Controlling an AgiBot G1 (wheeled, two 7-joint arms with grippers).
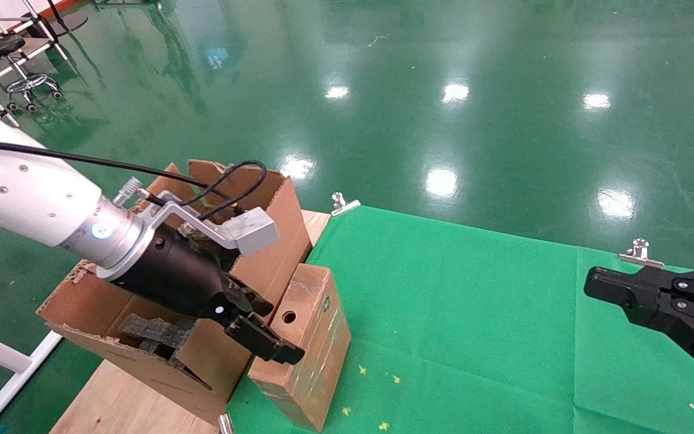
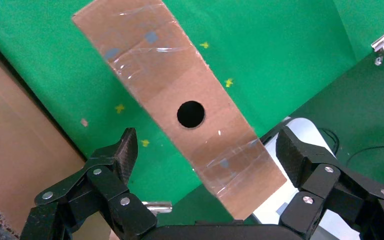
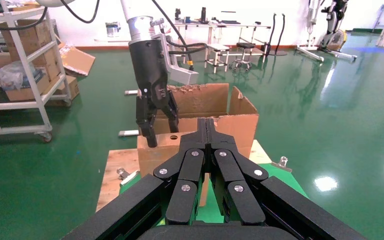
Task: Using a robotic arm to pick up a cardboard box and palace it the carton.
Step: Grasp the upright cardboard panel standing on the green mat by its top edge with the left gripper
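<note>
Lower left of the head view: the carton sits on a wooden board beside green cloth over glossy green floor. The left gripper hangs spread above the cardboard box, which stands a gap away from the carton. Open cloth stretches rightward to the parked right gripper, pressed together.

On the desk, the cardboard box stands just right of the carton, with the left claw above both.
</note>
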